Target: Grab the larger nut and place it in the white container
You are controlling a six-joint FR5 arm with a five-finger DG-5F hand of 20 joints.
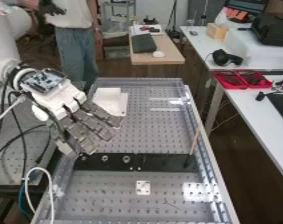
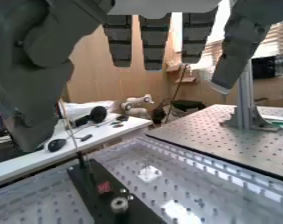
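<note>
While the larger nut [image 1: 105, 158] is seated on the black bar [image 1: 165, 162], lower left of frame, the empty hand [image 1: 58, 103] is held nearly straight-fingered at left, presumably for a clear approach.

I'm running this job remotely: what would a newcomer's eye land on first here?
Probably the big dark-fingered hand, spread open at the left of the high view, its fingertips near the left end of the black bar. Next, the white container beyond the bar, and the bright red trays on the white table at the right.
</note>
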